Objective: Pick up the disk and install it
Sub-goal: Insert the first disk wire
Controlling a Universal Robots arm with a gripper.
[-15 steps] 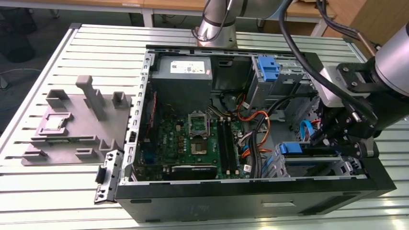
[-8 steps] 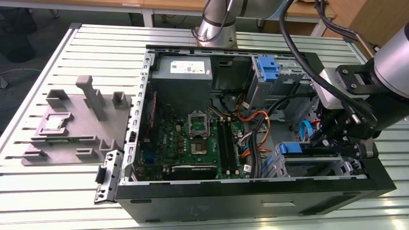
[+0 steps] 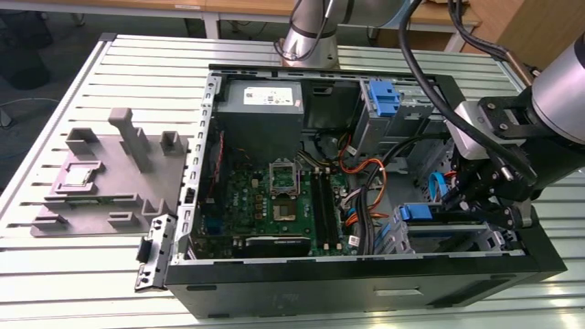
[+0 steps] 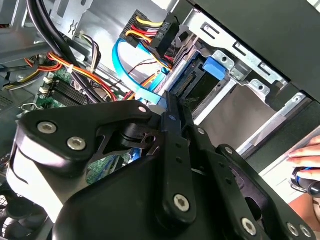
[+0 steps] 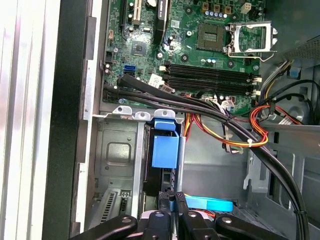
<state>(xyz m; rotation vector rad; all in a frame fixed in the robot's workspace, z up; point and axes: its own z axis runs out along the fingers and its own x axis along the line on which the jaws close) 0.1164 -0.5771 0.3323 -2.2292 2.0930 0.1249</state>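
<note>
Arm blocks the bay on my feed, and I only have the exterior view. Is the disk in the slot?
Observer: In the first wrist view, the disk stands on edge in the metal bay. Its blue tab is near the bay's rim, and the gripper is right at it.
Operator: Cables in the way?
Observer: A blue flat cable lies just beside the gripper. I cannot tell where its end goes.
Operator: Anyone near the cell?
Observer: Yes. In the second wrist view, a person's hand rests outside the case.
</note>
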